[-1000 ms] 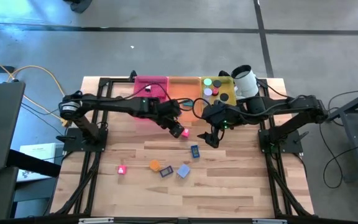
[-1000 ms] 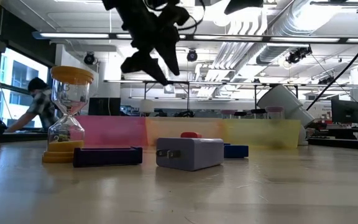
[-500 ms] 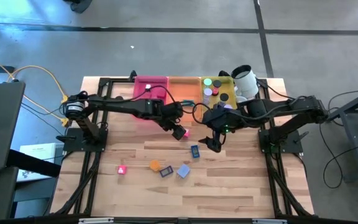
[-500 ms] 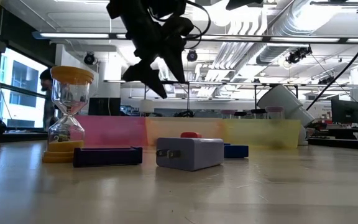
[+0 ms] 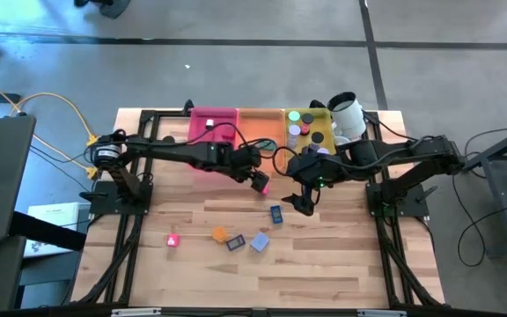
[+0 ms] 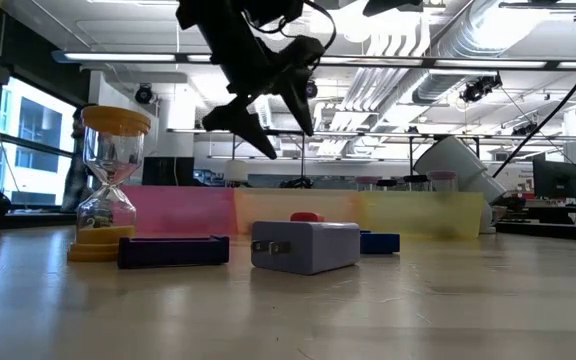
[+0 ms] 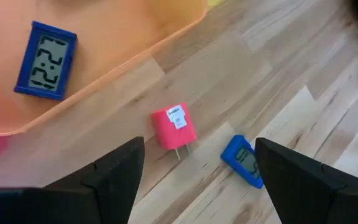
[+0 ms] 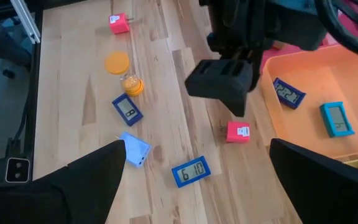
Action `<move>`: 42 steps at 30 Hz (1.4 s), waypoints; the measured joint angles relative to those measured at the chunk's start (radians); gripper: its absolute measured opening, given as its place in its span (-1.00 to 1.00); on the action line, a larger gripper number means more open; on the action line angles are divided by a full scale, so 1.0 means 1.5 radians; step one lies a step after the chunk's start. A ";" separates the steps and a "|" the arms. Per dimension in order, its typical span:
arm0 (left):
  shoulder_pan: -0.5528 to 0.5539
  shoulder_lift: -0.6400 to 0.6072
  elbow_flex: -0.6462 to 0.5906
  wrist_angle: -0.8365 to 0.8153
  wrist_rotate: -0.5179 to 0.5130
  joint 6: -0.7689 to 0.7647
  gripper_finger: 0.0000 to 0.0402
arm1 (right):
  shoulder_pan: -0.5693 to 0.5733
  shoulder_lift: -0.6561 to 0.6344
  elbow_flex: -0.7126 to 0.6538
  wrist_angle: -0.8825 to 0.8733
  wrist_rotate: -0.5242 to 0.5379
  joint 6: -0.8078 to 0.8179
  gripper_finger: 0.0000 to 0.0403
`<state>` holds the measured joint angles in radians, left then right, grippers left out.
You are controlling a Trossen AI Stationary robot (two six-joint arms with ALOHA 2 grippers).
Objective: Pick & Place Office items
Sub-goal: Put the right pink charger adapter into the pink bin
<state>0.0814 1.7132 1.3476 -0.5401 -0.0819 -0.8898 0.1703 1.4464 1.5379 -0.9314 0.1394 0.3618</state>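
While hovering empty with fingers spread, left gripper [image 7: 194,177] sits above small red plastic charger block [image 7: 174,126] beside translucent orange tray [image 7: 104,68]; right gripper [image 8: 191,186] likewise spread, empty.

light: bright, even, overhead ceiling strips | glare: window far left, low view | shadows: soft, faint | blur: wrist fingers [image 7: 114,180] + low-view background soft

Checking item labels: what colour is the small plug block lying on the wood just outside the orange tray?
Red-pink, with a small white label; the plug block shows best in the left wrist view.
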 joint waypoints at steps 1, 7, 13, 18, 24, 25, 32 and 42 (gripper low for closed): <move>0.000 0.004 0.000 0.007 0.000 -0.001 0.48 | 0.000 0.000 0.000 0.000 0.000 0.000 0.92; 0.000 0.041 0.000 0.037 0.000 -0.017 0.48 | 0.000 0.000 0.000 -0.001 0.000 0.000 0.92; -0.001 0.075 -0.001 0.045 0.006 -0.016 0.48 | 0.000 0.000 0.000 -0.004 -0.005 0.000 0.92; -0.002 0.099 -0.001 0.067 0.029 -0.011 0.48 | 0.000 0.001 0.000 -0.004 -0.005 0.000 0.92; -0.005 0.115 -0.001 0.070 0.030 -0.001 0.48 | 0.000 0.011 0.000 -0.006 -0.007 0.000 0.92; -0.005 0.121 -0.002 0.080 0.030 -0.001 0.48 | 0.000 0.011 0.000 -0.006 -0.007 0.000 0.92; -0.005 0.145 -0.001 0.087 0.030 0.002 0.48 | 0.000 0.011 0.000 -0.004 -0.004 0.000 0.92; 0.001 0.186 0.001 0.093 0.037 0.001 0.48 | 0.000 0.011 0.000 -0.011 -0.005 0.000 0.92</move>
<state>0.0822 1.9926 1.3496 -0.4007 -0.0269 -0.8879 0.1703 1.4624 1.5379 -0.9477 0.1314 0.3618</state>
